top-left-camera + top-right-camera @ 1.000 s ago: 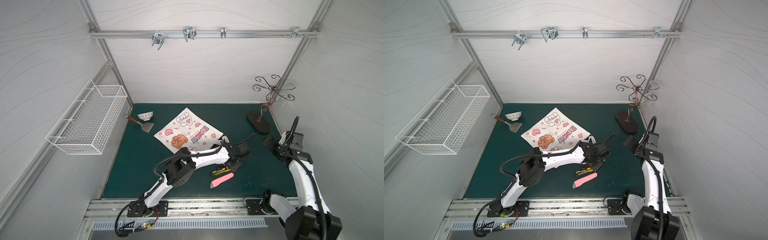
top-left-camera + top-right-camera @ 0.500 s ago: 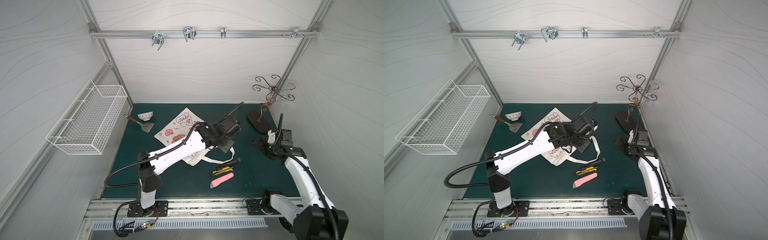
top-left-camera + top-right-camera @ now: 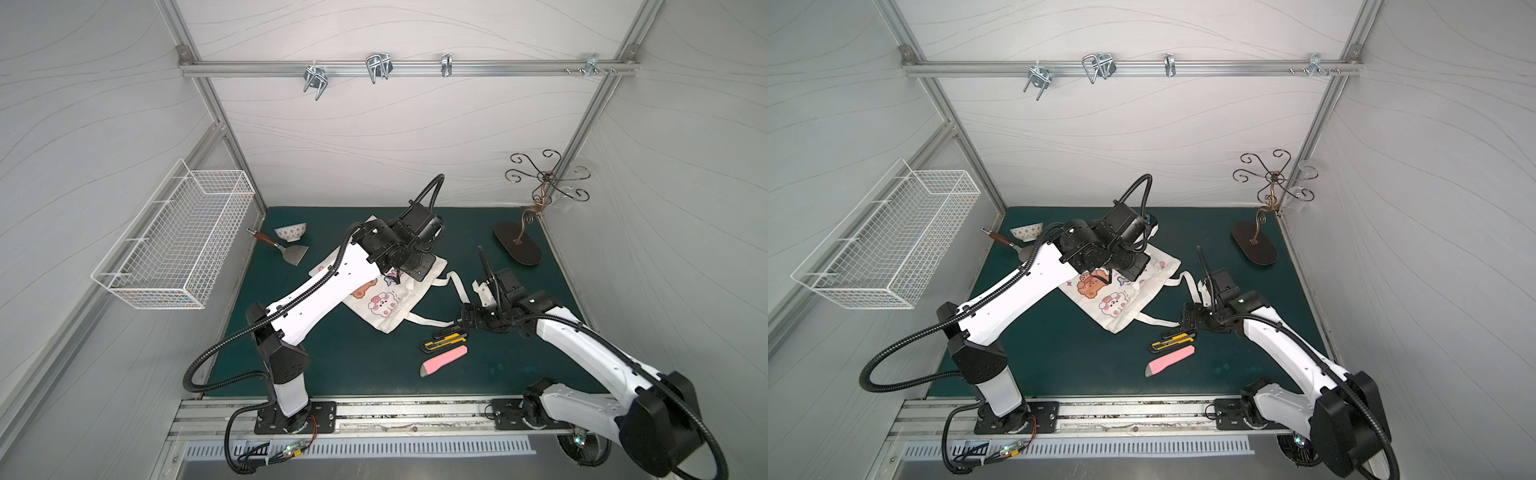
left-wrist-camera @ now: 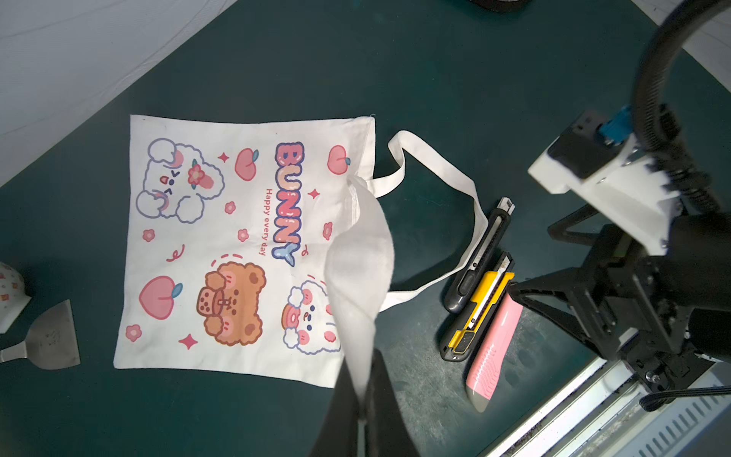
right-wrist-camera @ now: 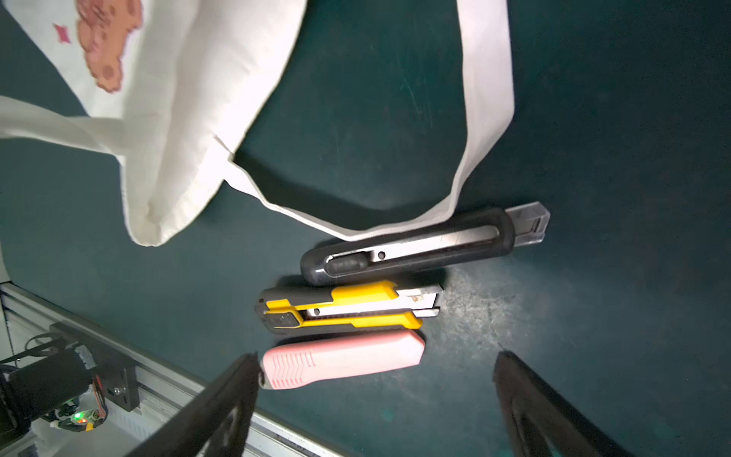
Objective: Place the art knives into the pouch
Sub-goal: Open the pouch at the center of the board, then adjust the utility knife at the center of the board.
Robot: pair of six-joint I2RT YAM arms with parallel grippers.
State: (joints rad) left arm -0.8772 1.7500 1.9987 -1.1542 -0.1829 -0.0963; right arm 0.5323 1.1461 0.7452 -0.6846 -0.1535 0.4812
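**A:** What do the two pincers hold?

**B:** The left pincer (image 4: 360, 395) is clenched on a fold of the flat cream-white cloth pouch (image 4: 221, 237), which is printed with bunnies, a brown bear, pink peaches and "BUNNY". The pinched top layer at the pouch's mouth rises in a soft peak to that pincer, and the rest lies flat below it. The right pincer (image 5: 375, 356) is released. Its two black fingers (image 5: 221, 407) are spread wide and hold nothing.

**A:** And the art knives?

**B:** Three slim sliding-blade knives lie side by side just beneath the right pincer, outside the pouch and just beyond its mouth. On the pouch side is a dark grey plastic knife (image 5: 415, 245) with a clear tip. Next is a yellow-and-black knife (image 5: 340, 304) with a bare metal blade end. Last is a smooth pink knife (image 5: 340, 358) with a ribbed grip, which shows between the spread fingers in the wrist view. A long white strap (image 5: 486, 99) loops out to the dark grey one and seems to rest on its edge, though the angle makes that hard to judge.

**A:** What surrounds them?

**B:** A dark green mat (image 3: 353, 361), scuffed pale in spots, lies inside white panelled walls (image 3: 395, 137) with aluminium framing. Several things sit well away from both pincers:
- a white wire basket (image 3: 174, 249) on a side wall
- a small patterned bowl (image 3: 291, 232) beside a wooden-handled metal scraper (image 3: 297, 254)
- a curled wire stand (image 3: 519, 249) on a dark oval base
- metal hooks (image 3: 376, 68) on an overhead rail
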